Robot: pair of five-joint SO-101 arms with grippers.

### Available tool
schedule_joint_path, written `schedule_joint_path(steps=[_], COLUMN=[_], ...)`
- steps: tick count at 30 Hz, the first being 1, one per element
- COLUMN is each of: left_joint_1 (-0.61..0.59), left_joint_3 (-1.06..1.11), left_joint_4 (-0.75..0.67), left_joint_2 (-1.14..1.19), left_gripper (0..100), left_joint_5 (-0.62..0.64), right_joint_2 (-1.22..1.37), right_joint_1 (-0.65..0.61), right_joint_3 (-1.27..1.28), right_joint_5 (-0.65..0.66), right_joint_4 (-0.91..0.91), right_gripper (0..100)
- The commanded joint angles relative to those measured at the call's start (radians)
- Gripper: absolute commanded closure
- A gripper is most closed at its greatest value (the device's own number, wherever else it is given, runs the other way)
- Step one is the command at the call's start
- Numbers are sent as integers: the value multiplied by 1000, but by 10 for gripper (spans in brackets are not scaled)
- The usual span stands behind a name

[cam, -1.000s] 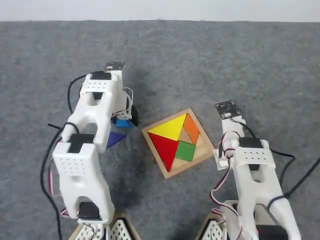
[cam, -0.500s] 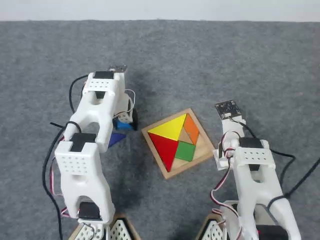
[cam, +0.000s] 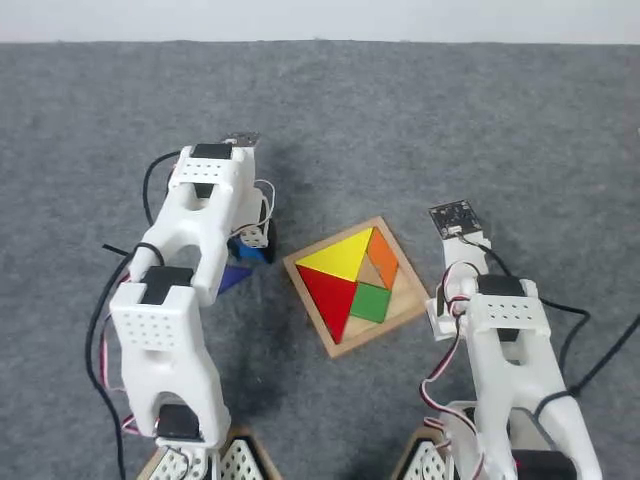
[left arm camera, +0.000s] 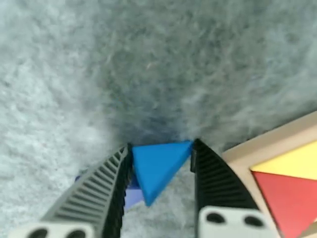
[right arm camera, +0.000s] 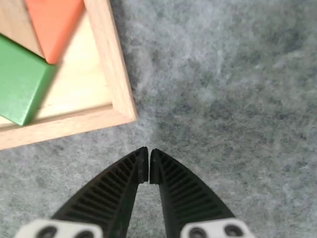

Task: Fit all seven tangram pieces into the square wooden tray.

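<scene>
The square wooden tray (cam: pixel 408 303) sits mid-table and holds a yellow triangle (cam: pixel 338 257), a red triangle (cam: pixel 328 294), an orange piece (cam: pixel 383 258) and a green square (cam: pixel 371 302). My left gripper (left arm camera: pixel 161 156) is closing on a blue triangle (left arm camera: pixel 157 166), just left of the tray (left arm camera: pixel 262 148); the blue triangle (cam: pixel 249 250) peeks out under that arm. A purple piece (cam: pixel 233 277) lies on the carpet beside it. My right gripper (right arm camera: pixel 149 166) is shut on nothing, over the carpet just off the tray's right corner (right arm camera: pixel 111 74).
Grey carpet covers the whole table. A white wall edge runs along the far side. Both arm bases stand at the near edge, with open carpet behind and right of the tray.
The left arm has shifted slightly at the blue triangle. The right arm has not moved.
</scene>
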Motion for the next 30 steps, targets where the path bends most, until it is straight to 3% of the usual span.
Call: schedule_joint_path(steps=[1,10,20,24,30], left_joint_1=[-29,-31,123,213,391], left_joint_3=[-19,-128,-450,-364,-119], left_joint_4=[-34,-9,315,313,308], left_joint_2=[2,-5,-11,-46,-209], left_gripper=[841,874,874,874,874], left_joint_5=[-41,-178,-330,-333,-334], right_joint_2=[-4,-4,-4,-4,-4], right_joint_1=[15,15,16,36,242], right_joint_3=[-31,-31,-32,-35,-57], right_joint_5=[8,8,9,9,21], right_joint_4=[-10,-12,-13,-13,-62], right_gripper=[972,972,972,972,971])
